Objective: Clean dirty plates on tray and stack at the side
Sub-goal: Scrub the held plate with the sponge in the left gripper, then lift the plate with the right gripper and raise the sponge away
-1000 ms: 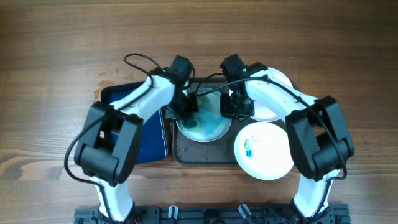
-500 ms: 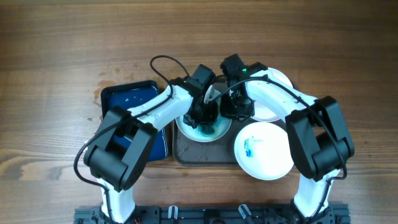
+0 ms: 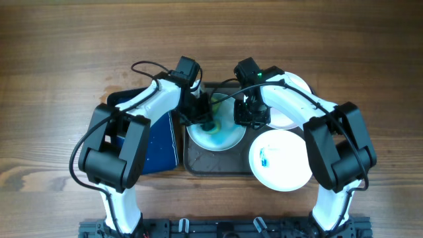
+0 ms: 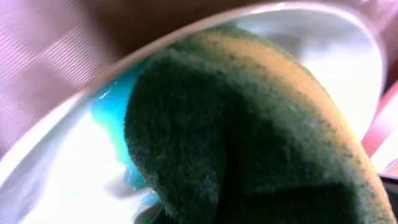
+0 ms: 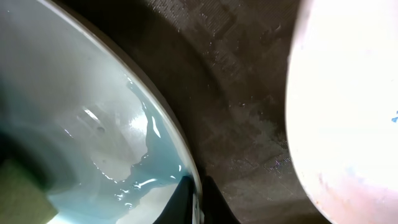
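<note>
Scrubbing plate (image 3: 225,135) under left claw (image 3: 200,118), clamped on sponge (image 4: 249,143); right claw (image 5: 198,202) pinched shut on rim (image 5: 160,115). Risk of losing slick rim under strokes, slopping suds (image 5: 140,180) onto tray (image 3: 211,162) beneath.

Under me lay a brown wooden table (image 3: 59,46), its grain running from side to side. Even light fell across it. A black rail (image 3: 198,228) ran along my near edge.

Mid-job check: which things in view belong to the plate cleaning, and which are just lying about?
In the job: soapy plate being scrubbed, smeared plate, third plate, grey tray, sponge.
Lying about: blue tray.
</note>
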Tool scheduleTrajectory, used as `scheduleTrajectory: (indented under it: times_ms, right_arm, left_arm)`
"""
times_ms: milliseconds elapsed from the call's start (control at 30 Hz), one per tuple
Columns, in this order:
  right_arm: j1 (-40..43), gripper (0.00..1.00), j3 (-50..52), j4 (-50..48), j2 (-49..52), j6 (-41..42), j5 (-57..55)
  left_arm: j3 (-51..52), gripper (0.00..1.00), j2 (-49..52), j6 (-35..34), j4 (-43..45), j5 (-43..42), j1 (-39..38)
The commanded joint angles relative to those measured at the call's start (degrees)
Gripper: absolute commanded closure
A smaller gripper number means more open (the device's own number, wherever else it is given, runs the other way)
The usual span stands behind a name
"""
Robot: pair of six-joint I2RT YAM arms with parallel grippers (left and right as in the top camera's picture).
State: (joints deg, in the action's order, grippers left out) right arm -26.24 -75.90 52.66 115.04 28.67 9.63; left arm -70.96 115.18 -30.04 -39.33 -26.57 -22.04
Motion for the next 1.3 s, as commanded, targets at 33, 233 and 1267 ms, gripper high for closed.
scheduleTrajectory:
  times_ms: [33, 233, 1267]
  right_arm:
    - [-0.68, 0.95, 2.51, 1.97, 2.71, -0.2, -1.92]
    - [-0.68, 0.96, 2.51, 1.92, 2.71, -0.2, -1.92]
    - [-0.94, 0.96, -0.28, -4.39, -18.53, -16.11, -11.58]
  left_arm:
    - [1.53, 0.96, 4.52, 2.84, -6.64, 13.62, -2.45]
    - [-6.05, 0.96, 0.24, 2.19, -14.99, 17.75, -7.58]
    - [-13.44, 0.96, -20.59, -0.22, -34.86, 30.29, 12.59]
